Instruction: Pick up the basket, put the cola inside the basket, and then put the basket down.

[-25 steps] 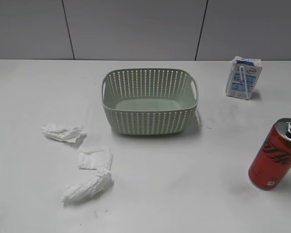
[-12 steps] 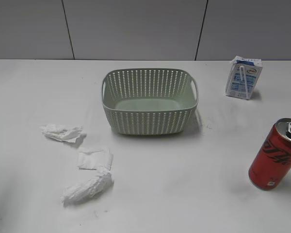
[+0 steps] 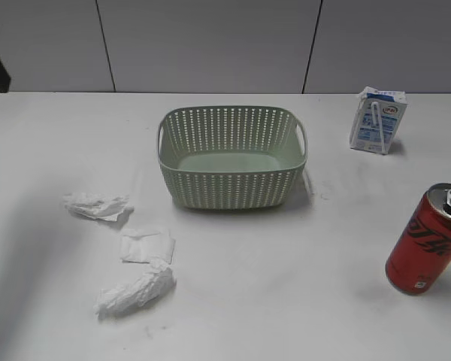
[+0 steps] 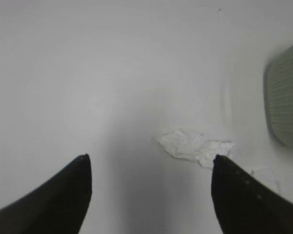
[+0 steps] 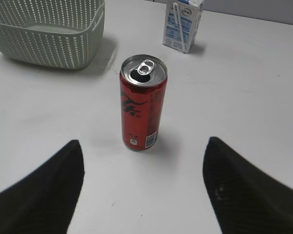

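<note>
Robot test bench in plain lab-type room. Bare white tabletop (image 3: 286, 301), scuffed, set against grey panelled wall (image 3: 210, 45) with dark vertical seams. Staged props only: pale sage-green perforated plastic basket (image 3: 231, 156), tall red drink can (image 3: 425, 239), small blue-and-white drink carton (image 3: 377, 120), three crumpled white paper tissues (image 3: 135, 289). Dark gripper fingers (image 5: 34, 195) frame both wrist views. No domestic furnishings, shop fittings or workshop tools visible.
</note>
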Controlling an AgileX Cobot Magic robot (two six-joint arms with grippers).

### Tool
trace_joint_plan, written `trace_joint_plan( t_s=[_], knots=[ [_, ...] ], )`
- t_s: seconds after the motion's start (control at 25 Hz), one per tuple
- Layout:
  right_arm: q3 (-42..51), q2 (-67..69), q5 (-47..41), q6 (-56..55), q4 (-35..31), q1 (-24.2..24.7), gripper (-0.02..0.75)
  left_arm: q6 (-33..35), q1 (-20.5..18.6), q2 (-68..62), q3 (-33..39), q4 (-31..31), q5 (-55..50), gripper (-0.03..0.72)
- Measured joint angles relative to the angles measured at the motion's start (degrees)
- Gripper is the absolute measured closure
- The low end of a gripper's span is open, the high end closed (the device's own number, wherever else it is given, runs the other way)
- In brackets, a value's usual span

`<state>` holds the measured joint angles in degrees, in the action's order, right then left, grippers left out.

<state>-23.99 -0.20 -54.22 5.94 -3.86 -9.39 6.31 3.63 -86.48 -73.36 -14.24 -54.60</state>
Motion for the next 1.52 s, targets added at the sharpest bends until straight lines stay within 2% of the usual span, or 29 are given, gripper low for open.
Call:
trace_joint_plan(
  t_s=[0.2, 0.52, 0.68, 0.92, 1.16, 1.32, 1.4, 1.52],
  knots=[
    [0.00, 0.00, 0.00, 0.00, 0.00, 0.00, 0.164, -2.58, 6.75, -9.49, -9.66, 1.32, -3.21, 0.109],
    [0.00, 0.00, 0.04, 0.00, -0.05, 0.00, 0.164, -12.32, 19.10, -24.68, -25.63, 5.60, -7.96, 0.109],
    [0.00, 0.00, -0.01, 0.00, -0.05, 0.00, 0.164, -16.00, 23.50, -32.55, -32.60, 8.32, -10.50, 0.109],
    [0.00, 0.00, -0.01, 0.00, -0.05, 0.00, 0.164, -20.42, 25.77, -41.97, -38.49, 9.42, -11.22, 0.109],
    [0.00, 0.00, -0.01, 0.00, -0.05, 0.00, 0.164, -24.01, 25.77, -47.38, -39.33, 9.77, -11.00, 0.117],
    [0.00, 0.00, -0.01, 0.00, -0.05, 0.00, 0.165, -24.92, 25.77, -48.17, -39.52, 9.77, -11.00, 0.200],
    [0.00, 0.00, 0.05, 0.00, -0.05, 0.00, 0.165, -25.20, 25.77, -48.28, -40.01, 9.77, -11.28, 0.287],
    [0.00, 0.00, 0.05, 0.00, -0.05, 0.00, 0.165, -25.31, 25.77, -48.48, -41.41, 9.71, -12.44, 0.479]
  ],
)
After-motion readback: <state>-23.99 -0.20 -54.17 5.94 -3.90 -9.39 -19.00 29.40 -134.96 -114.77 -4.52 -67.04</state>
